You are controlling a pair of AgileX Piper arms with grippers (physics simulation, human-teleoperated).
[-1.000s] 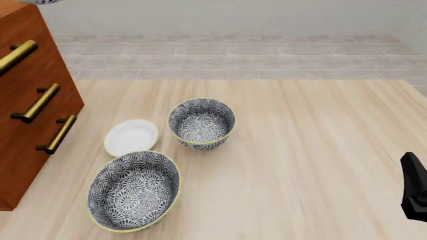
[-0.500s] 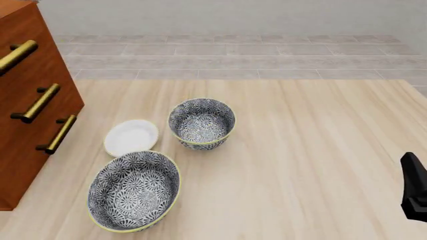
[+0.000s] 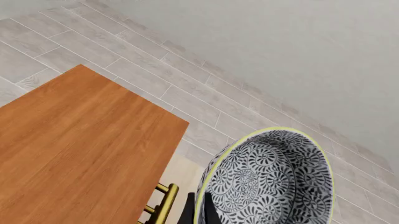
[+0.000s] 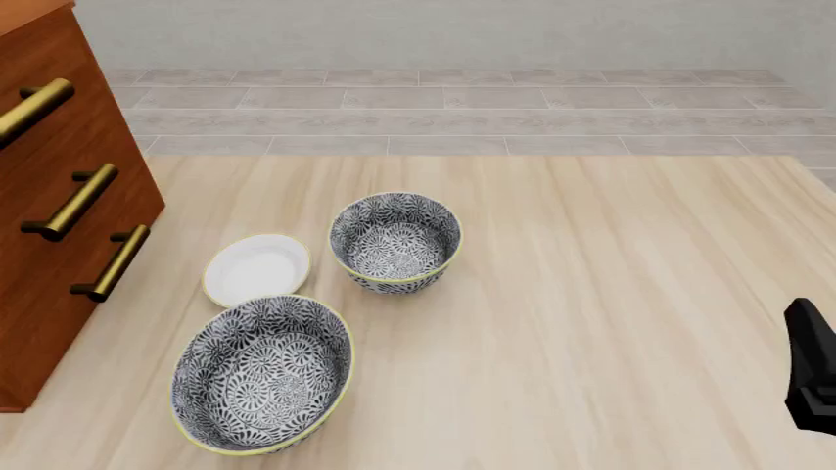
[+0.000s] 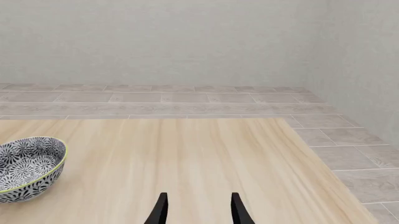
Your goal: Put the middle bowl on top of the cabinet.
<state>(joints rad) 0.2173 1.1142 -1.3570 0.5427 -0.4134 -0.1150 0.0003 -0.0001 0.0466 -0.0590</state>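
Observation:
The middle bowl (image 3: 268,182), dark floral with a pale yellow rim, shows only in the left wrist view, held tilted in the air. My left gripper (image 3: 198,209) is shut on its rim, one dark finger (image 3: 187,213) on the outside. The cabinet's flat reddish-brown top (image 3: 81,149) lies below and beside the bowl, with a brass handle (image 3: 163,200) at its front. In the front view the cabinet (image 4: 66,215) stands at the left edge, and the held bowl and left arm are out of frame. My right gripper (image 5: 198,210) is open over bare table, holding nothing.
Two more floral bowls rest on the table: a smaller one (image 4: 394,240) and a larger one (image 4: 261,374) nearer me. A small white plate (image 4: 256,269) lies between them and the cabinet. Part of the right arm (image 4: 812,377) shows at the right edge.
A sliver of the held bowl showed at the top left corner of the front view a second ago; it has since moved out of that view. The right arm has not moved.

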